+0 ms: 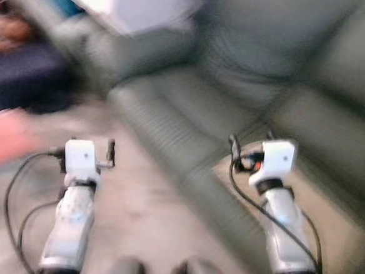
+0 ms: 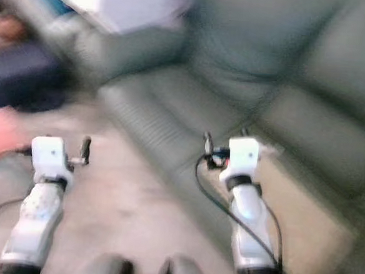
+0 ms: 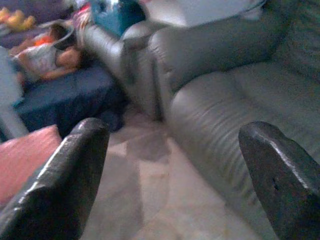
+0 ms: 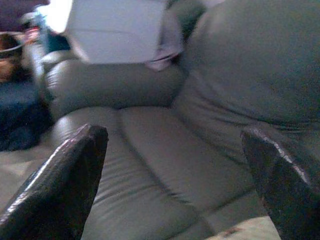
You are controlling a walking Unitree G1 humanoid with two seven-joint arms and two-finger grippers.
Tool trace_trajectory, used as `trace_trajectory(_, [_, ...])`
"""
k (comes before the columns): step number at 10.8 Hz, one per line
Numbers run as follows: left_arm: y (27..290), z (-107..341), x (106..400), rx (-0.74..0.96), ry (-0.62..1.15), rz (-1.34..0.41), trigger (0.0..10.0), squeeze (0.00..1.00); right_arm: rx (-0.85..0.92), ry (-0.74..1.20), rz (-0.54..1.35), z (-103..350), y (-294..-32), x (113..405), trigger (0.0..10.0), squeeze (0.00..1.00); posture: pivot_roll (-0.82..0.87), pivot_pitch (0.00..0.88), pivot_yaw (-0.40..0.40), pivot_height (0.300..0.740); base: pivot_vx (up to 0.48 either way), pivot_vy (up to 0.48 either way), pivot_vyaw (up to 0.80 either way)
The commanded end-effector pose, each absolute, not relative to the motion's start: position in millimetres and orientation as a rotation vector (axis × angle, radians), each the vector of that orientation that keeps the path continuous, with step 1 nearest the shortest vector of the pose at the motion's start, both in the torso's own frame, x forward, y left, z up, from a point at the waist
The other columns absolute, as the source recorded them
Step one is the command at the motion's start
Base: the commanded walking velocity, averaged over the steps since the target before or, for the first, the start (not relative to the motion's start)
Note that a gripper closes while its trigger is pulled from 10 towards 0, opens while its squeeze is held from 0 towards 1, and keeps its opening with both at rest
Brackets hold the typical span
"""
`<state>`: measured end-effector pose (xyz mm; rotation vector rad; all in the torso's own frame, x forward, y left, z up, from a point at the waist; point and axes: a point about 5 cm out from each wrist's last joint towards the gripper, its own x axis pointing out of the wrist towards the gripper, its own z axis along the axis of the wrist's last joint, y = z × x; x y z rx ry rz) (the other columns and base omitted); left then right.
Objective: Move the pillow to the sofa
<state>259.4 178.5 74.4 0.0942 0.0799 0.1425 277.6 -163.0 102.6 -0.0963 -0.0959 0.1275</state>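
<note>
Left gripper (image 3: 170, 185): raised over the pale floor (image 1: 140, 209), fingers (image 3: 65, 185) spread wide with nothing between them.
Right gripper (image 4: 175, 185): held out at the sofa's front edge, fingers (image 4: 60, 185) spread wide, empty.
Pillow (image 1: 4, 140): pink, blurred, low down well off to the outer side of the left gripper, apart from both grippers; in the left wrist view (image 3: 25, 160) it lies just beyond one finger.
Sofa (image 1: 255, 85): grey-green leather, ahead of both grippers; its seat cushion lies directly before the right gripper.
White box (image 4: 115, 30): on the sofa's armrest, far ahead of the right gripper.
Dark blue furniture (image 3: 65, 95): beyond the pillow, ahead of the left gripper, with blurred items on top.
</note>
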Motion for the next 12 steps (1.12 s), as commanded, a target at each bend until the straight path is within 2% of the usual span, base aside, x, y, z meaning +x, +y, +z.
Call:
trace_trajectory(1, [182.8,73.7,259.9,0.123,0.089,0.160,10.0,0.00,-0.084,-0.120,0.138,107.9,-161.0,278.4,10.0,0.00,-0.02,0.109,-0.062,0.740,0.000,0.480,0.80])
trace_trajectory(9, [176.8,74.3,263.0,0.112,0.076,0.154,10.0,0.00,-0.088,-0.139,0.144,110.0,-159.2,279.8,10.0,0.00,-0.02,0.109,-0.054,0.740,0.000,0.480,0.70])
trace_trajectory(12, [172.6,72.6,248.0,0.170,0.057,0.096,10.0,0.00,-0.052,-0.071,0.044,98.5,-172.9,280.2,10.0,0.00,-0.01,0.108,-0.057,0.740,0.000,0.000,0.00])
